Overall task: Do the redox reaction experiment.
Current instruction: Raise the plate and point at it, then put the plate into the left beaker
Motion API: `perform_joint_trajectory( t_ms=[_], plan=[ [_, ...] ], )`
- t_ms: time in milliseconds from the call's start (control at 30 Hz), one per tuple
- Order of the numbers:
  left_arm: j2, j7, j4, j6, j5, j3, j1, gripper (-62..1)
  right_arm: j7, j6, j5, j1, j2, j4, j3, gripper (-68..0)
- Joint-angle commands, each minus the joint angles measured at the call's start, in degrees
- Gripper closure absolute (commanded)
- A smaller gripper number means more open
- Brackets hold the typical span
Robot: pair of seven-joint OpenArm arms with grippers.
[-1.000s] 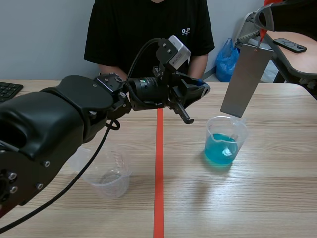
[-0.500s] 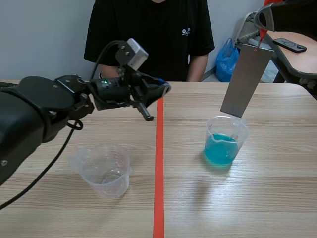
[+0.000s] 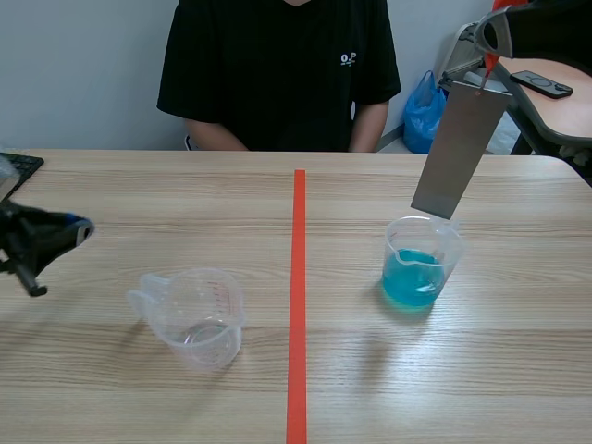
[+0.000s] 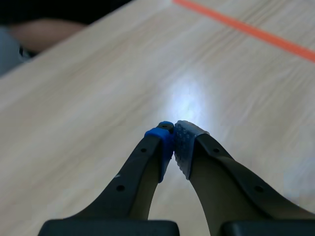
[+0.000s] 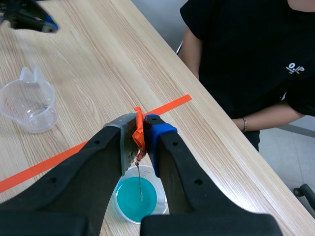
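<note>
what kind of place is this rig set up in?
Probably an office-like room set up for a chemistry demo: wooden table, beaker of blue liquid, metal strip hanging above it, keyboard at the edge.

The left gripper (image 4: 173,132) hangs over a pale wooden table (image 4: 88,98), its two black fingers drawn together so that their tips meet with nothing between them. One finger carries a blue pad (image 4: 160,142); the other carries a grey dotted pad (image 4: 187,140), and the two pads touch along their inner faces. Just ahead of the fingertips a bright patch of glare lies on the wood grain. Far ahead and off to the grey pad's side, an orange-red tape line (image 4: 246,30) runs slantwise across the tabletop. Beyond the table's far edge, a person's forearm (image 4: 42,30) shows, blurred, against dark clothing.
</note>
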Motion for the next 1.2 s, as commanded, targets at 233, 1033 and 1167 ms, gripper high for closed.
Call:
perform_joint_trajectory(
  t_ms=[233,1033,1167],
  plan=[
    [-5.8,-5.1,2.8,-0.1,-8.0,-9.6,15.7,-3.1,0.9,-0.2,0.6,1.1,0.7,0.5,0.9,-1.5],
    [4.1,-11.0,24.0,1.6,-0.1,-41.8,60.0,-3.1,0.8,-0.2,0.6,1.1,0.7,0.5,0.9,-1.5],
    [8.0,-12.6,27.6,1.6,2.2,-44.0,63.7,-3.1,0.8,-0.2,0.6,1.1,0.8,0.5,0.9,-1.5]
  ],
)
